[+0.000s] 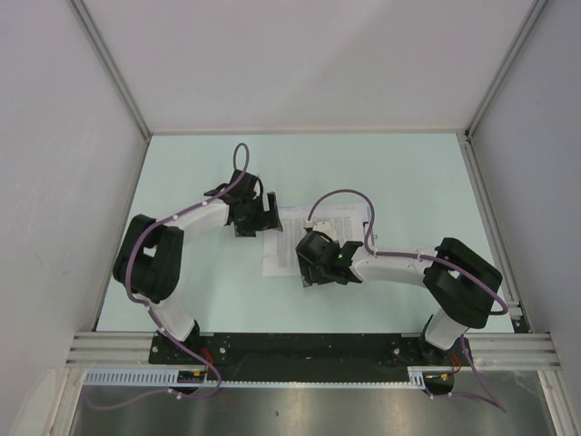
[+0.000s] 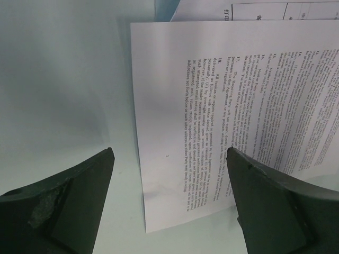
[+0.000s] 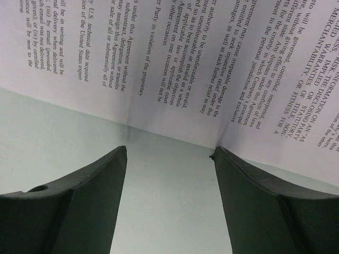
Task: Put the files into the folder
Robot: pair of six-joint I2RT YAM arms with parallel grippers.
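The files [image 1: 295, 238] are white printed sheets lying roughly stacked on the pale mint table [image 1: 408, 182], between the two arms. My left gripper [image 1: 253, 221] is at their left edge. In the left wrist view it [image 2: 169, 153] is open, its jaws wide over a sheet's [image 2: 212, 106] near corner. My right gripper [image 1: 314, 271] hangs at the stack's near edge. It [image 3: 169, 152] is open with bare table between the jaws, and a sheet [image 3: 275, 106] bends up at the right fingertip [image 3: 220, 159]. A pale-blue patch [image 2: 165, 9] beyond the sheets may be the folder.
Grey walls [image 1: 54, 136] with metal posts enclose the table on three sides. An aluminium rail [image 1: 300, 350] with the arm bases runs along the near edge. Purple cables [image 1: 340, 195] loop above both arms.
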